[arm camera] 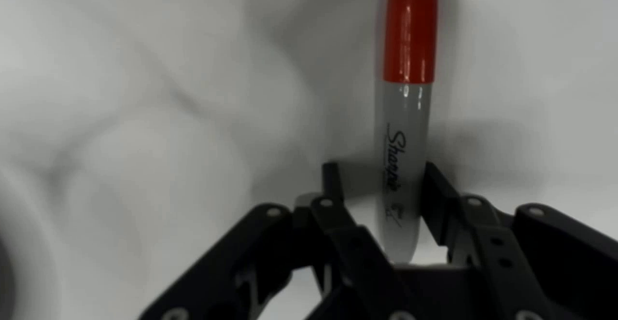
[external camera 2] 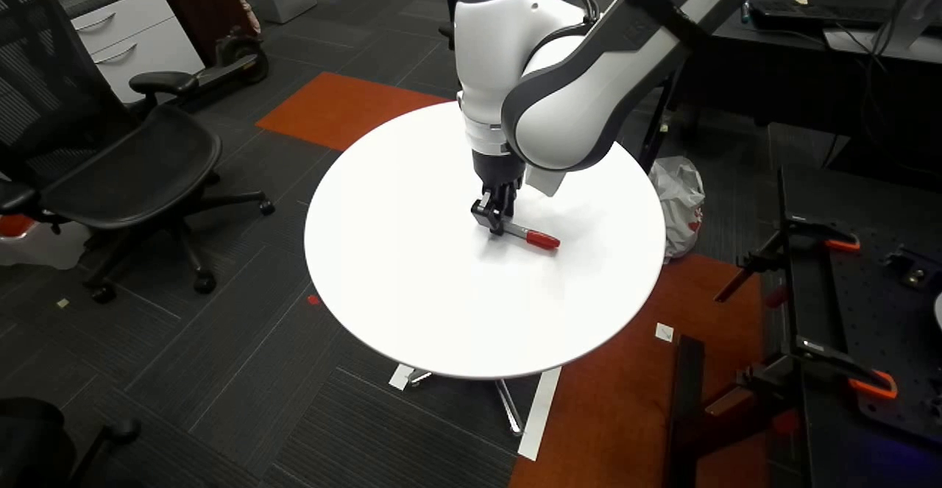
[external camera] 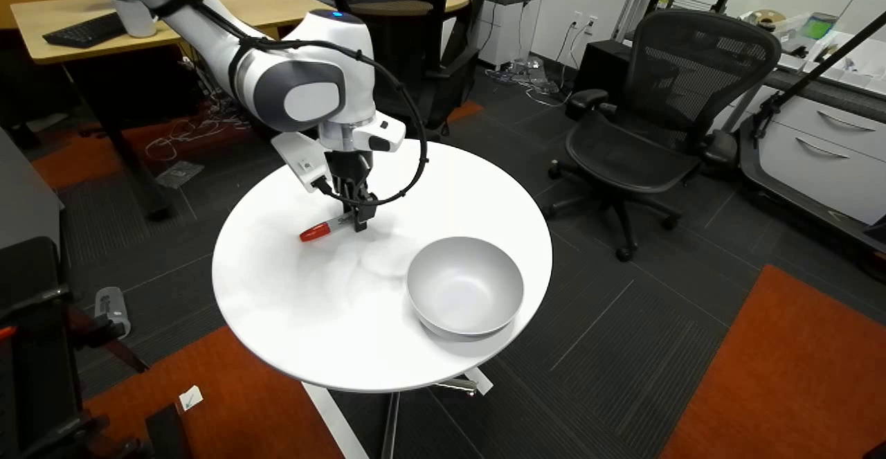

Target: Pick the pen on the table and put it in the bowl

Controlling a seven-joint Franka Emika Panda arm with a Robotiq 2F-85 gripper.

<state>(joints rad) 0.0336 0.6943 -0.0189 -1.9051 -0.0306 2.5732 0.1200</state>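
The pen (external camera: 325, 228) is a marker with a red cap and grey barrel. It lies on the round white table (external camera: 297, 313) and also shows in an exterior view (external camera 2: 531, 235) and in the wrist view (arm camera: 406, 112). My gripper (external camera: 361, 221) is down at the table with its fingers on both sides of the barrel. In the wrist view the gripper (arm camera: 379, 185) shows a gap between left finger and pen; the right finger is at the pen's edge, perhaps touching. The grey bowl (external camera: 465, 287) stands on the table, apart from the gripper.
A black office chair (external camera: 664, 106) stands beside the table. A wooden desk (external camera: 277, 3) is behind the arm. A black cart with orange-tipped clamps (external camera 2: 868, 311) stands near the table. A curved pale edge (arm camera: 34, 262) at the wrist view's left may be the bowl.
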